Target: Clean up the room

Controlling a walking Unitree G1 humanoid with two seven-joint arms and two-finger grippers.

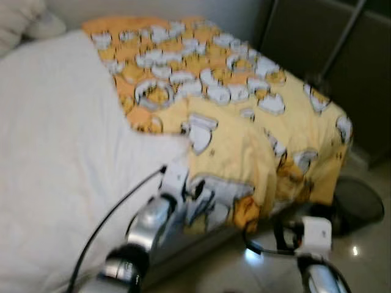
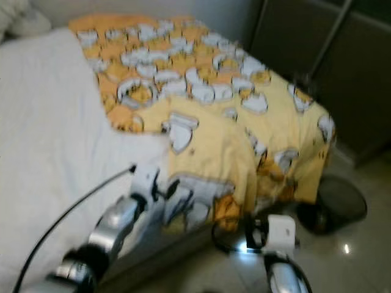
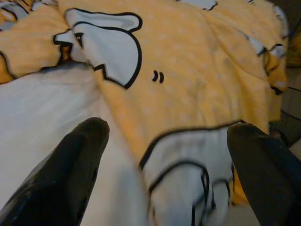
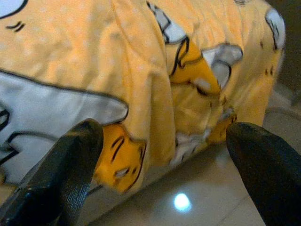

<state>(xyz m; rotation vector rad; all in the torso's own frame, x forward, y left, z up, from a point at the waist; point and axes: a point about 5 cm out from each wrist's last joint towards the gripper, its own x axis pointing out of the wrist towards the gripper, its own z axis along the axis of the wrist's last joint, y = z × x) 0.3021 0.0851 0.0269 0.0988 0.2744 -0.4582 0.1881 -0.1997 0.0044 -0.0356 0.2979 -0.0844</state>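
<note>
A yellow blanket (image 1: 244, 122) with white and orange cartoon prints covers the far end of the bed and hangs over its side. Beside it lies a bare white sheet (image 1: 55, 140). My left gripper (image 1: 197, 194) is at the blanket's near edge over the bed's side. In the left wrist view it (image 3: 167, 129) is open, its fingers either side of a white print on the fold. My right gripper (image 1: 276, 237) is lower, beside the hanging blanket above the floor. In the right wrist view it (image 4: 164, 129) is open, facing the draped cloth (image 4: 141, 70).
A pillow (image 1: 24, 18) lies at the head of the bed. A dark round object (image 1: 360, 207) sits on the glossy tile floor (image 1: 360, 259) by the bed's corner. Dark cabinets (image 1: 342, 55) stand behind it.
</note>
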